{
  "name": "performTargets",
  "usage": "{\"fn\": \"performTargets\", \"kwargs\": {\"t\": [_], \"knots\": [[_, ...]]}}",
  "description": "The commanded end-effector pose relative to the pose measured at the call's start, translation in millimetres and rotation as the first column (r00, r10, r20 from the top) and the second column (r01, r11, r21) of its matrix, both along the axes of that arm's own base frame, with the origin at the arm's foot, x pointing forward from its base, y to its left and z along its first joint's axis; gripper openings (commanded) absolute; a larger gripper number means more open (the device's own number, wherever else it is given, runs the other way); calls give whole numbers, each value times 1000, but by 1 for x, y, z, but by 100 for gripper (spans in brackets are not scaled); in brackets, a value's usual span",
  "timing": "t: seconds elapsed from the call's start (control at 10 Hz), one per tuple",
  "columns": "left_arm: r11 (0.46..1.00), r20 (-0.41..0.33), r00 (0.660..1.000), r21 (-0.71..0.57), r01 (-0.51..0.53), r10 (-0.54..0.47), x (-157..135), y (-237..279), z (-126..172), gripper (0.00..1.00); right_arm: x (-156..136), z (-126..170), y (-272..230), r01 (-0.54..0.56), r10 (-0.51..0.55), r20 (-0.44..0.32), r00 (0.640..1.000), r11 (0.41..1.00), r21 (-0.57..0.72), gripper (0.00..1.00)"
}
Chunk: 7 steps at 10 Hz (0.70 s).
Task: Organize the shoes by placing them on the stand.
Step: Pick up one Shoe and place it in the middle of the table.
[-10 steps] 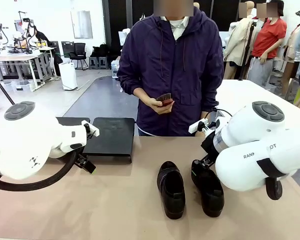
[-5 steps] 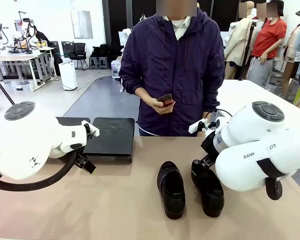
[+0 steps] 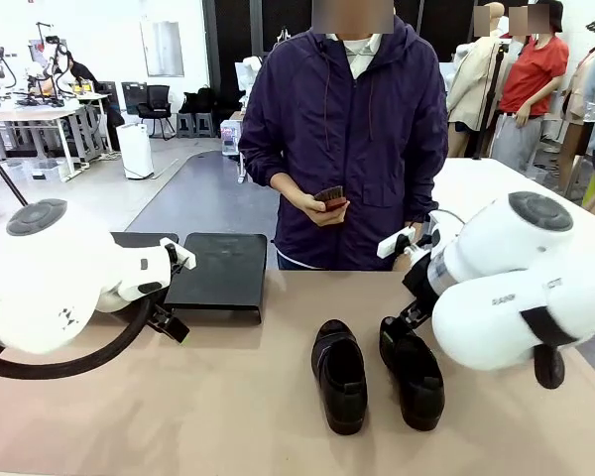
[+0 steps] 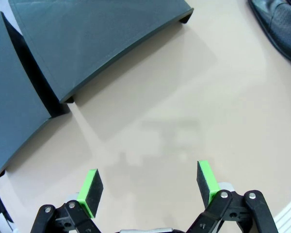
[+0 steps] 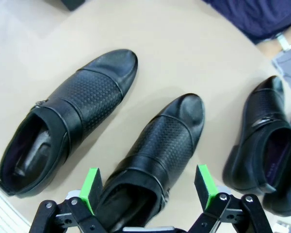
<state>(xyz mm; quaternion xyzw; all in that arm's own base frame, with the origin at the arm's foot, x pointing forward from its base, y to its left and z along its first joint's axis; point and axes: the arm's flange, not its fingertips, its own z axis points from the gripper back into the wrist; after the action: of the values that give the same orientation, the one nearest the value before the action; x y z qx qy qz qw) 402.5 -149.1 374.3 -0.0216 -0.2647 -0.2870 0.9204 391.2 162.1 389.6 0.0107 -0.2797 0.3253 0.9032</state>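
Observation:
Two black shoes lie side by side on the tan table, one (image 3: 339, 375) left of the other (image 3: 414, 377). The black stand (image 3: 218, 273) sits at the far left of the table. My left gripper (image 3: 171, 325) hangs by the stand's front edge; in the left wrist view it (image 4: 148, 184) is open over bare tabletop, with the stand (image 4: 102, 39) beyond. My right gripper (image 5: 147, 188) is open just above a shoe's heel (image 5: 155, 155). A second shoe (image 5: 68, 126) lies left of it and a third shoe (image 5: 259, 136) to the right.
A person in a dark purple jacket (image 3: 347, 119) stands at the far edge, holding a small dark red object (image 3: 327, 198) in one hand. A second dark panel (image 4: 14, 111) adjoins the stand. Bare tabletop (image 3: 198, 397) lies in front of the stand.
My right arm has lifted and turned slightly. The person has shifted a little to the right. The shoes and my left arm have not moved.

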Motion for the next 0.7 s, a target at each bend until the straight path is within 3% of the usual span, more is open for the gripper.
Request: {"fn": "performTargets", "kwargs": {"t": [0.0, 0.1, 0.2, 0.4, 0.5, 0.6], "knots": [[996, -77, 997, -88, 24, -31, -12, 37, 50, 100, -21, 63, -30, -56, 57, -26, 998, 998, 6, 100], [993, -126, 992, -121, -2, -14, -26, 51, 79, 100, -33, 92, -52, -65, 65, -18, 998, 998, 11, 100], [989, -161, 983, -137, 62, -84, -49, 74, 118, 100, -58, 122, -71, -53, 54, -14, 998, 997, 52, 100], [954, -77, 980, -251, 161, -186, -101, 119, 171, 100, -99, 160, -119, 15, -17, 22, 1000, 995, 94, 100], [944, -1, 981, -273, 187, -195, -130, 149, 190, 100, -124, 173, -142, 82, -86, 31, 996, 988, 129, 100], [944, 60, 990, -300, 138, -126, -156, 174, 204, 100, -149, 185, -173, 141, -152, 55, 987, 976, 165, 100]]}}
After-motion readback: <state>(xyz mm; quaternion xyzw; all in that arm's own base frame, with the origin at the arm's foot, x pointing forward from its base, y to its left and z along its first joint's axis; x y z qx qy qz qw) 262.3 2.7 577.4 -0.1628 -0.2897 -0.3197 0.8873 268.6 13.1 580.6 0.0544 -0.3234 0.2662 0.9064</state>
